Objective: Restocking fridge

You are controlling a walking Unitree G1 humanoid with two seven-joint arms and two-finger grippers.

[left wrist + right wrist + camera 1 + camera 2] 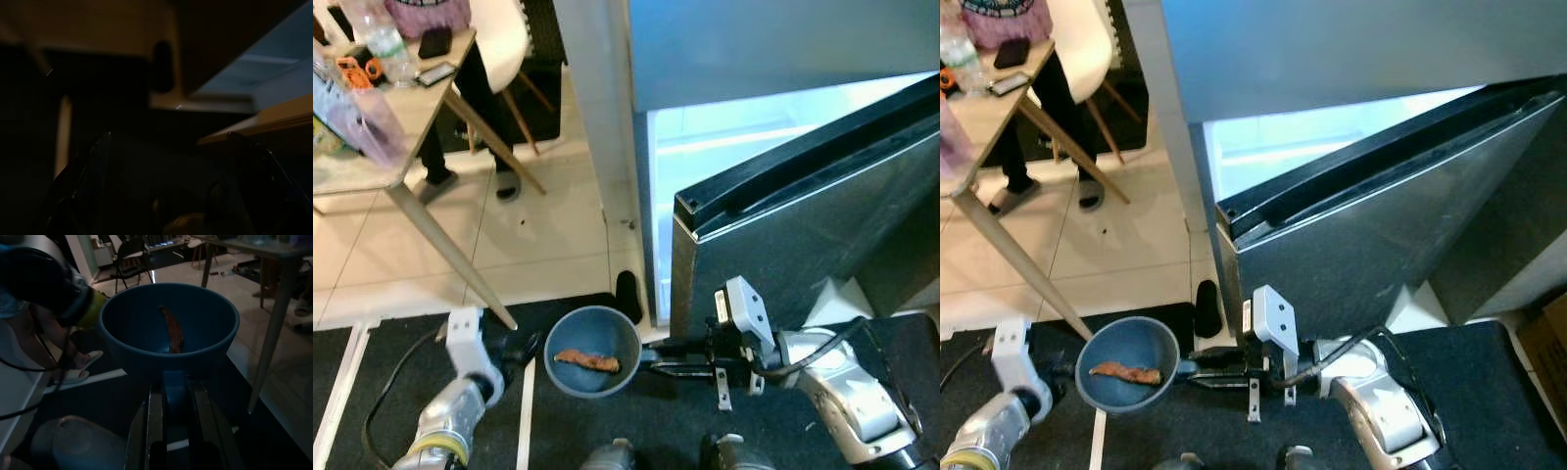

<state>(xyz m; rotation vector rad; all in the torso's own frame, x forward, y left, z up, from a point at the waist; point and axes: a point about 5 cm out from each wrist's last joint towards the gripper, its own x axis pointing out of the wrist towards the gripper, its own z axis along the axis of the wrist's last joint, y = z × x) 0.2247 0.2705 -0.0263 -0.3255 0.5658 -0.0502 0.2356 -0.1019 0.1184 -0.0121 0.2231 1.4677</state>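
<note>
1. The left gripper point(514, 350) sat low at the near left, just beside the left rim of the blue bowl point(595, 350); its fingertips were lost in shadow against the dark mat point(636, 421), so whether they were parted or closed could not be told. Its wrist view was nearly black, giving little more than dark outlines and a pale strip of fridge light.
2. The right gripper point(651, 356) reached in from the near right, its two black fingers point(155, 421) clenched on the bowl's blue handle point(174, 387); the right wrist view showed the handle pinched between them.
3. The bowl hung over the mat just in front of the fridge, with a single brown strip of food point(587, 361) lying across its bottom. What the strip was could not be made out.
4. The fridge door point(803, 225) stood ajar, its near corner close behind the bowl and the right gripper, leaving a narrow lit gap into the fridge interior point(705, 147). The shelves inside were washed out by glare.
5. A small dark object point(627, 294) lay on the floor at the foot of the fridge frame; its kind was unclear.
6. At the far left stood a table point(401, 117), cut off by the frame, carrying a bottle point(386, 44) and a phone point(436, 73); no label was readable. Pale tiled floor point(538, 235) lay open between its legs and the fridge.
7. Behind the table, a person's legs point(460, 127) and a white chair point(504, 39) showed partly.
</note>
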